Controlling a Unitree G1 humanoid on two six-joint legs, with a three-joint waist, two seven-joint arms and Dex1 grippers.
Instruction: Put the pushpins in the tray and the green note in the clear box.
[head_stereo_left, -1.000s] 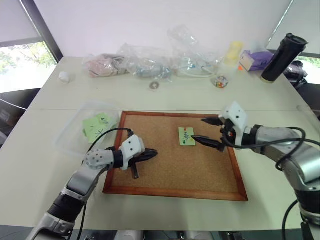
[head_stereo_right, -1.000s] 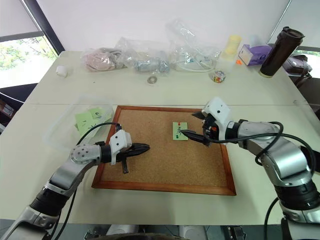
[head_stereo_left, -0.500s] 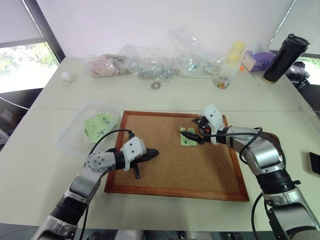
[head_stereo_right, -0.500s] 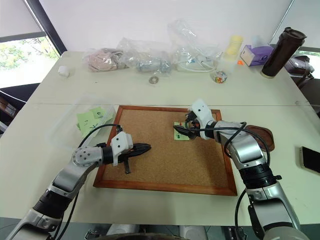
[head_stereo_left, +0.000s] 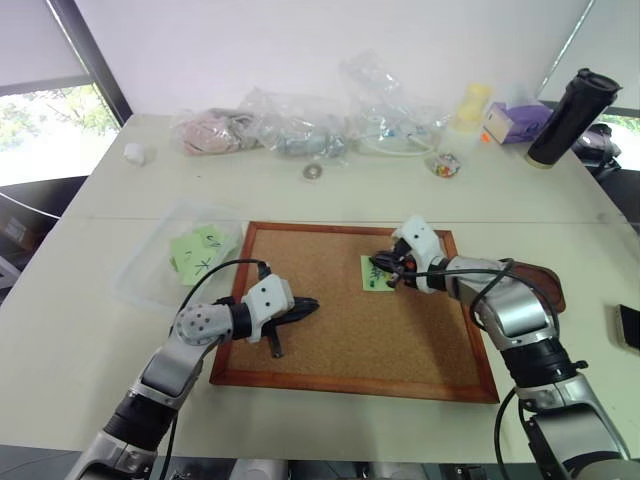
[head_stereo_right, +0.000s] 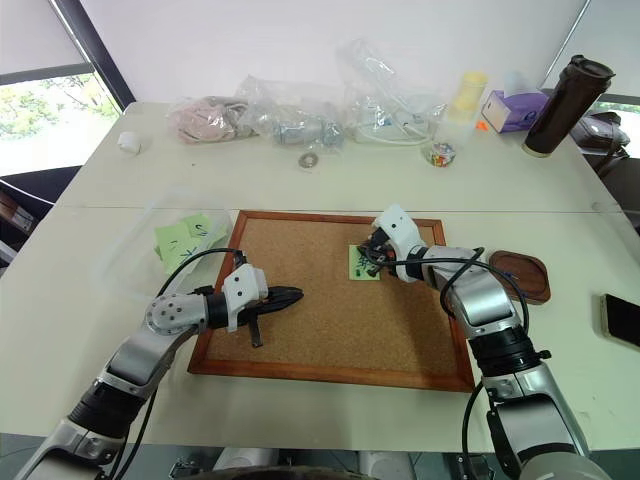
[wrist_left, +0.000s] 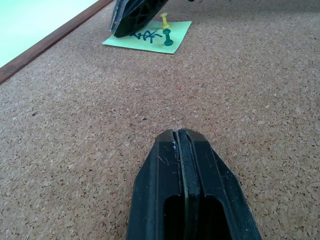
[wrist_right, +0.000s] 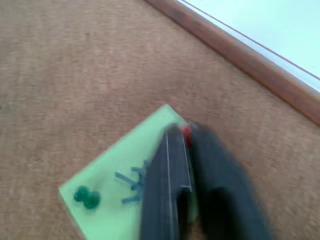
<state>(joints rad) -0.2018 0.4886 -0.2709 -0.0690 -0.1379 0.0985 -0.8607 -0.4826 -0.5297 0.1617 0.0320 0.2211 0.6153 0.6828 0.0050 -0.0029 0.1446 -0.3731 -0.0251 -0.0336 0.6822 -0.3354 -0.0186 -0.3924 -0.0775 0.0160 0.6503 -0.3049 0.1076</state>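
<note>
The green note (head_stereo_right: 362, 262), a small slip with dark handwriting, lies on the corkboard (head_stereo_right: 330, 330), right of centre. The right gripper (wrist_right: 184, 131) is pinched shut on its red pushpin (wrist_right: 186, 133); green (wrist_left: 168, 40) and yellow (wrist_left: 164, 20) pins remain. The left gripper (wrist_left: 179, 137) rests closed, empty. The clear box (head_stereo_left: 150, 270), left, holds green slips; the tray (head_stereo_right: 522, 277), right, holds nothing.

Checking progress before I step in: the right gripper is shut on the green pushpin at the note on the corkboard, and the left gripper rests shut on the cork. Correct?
Not quite. The right gripper is shut on the red pushpin, not the green pushpin, which stands free at the green note's other end, as the right wrist view shows. The left gripper is shut over the corkboard.
</note>
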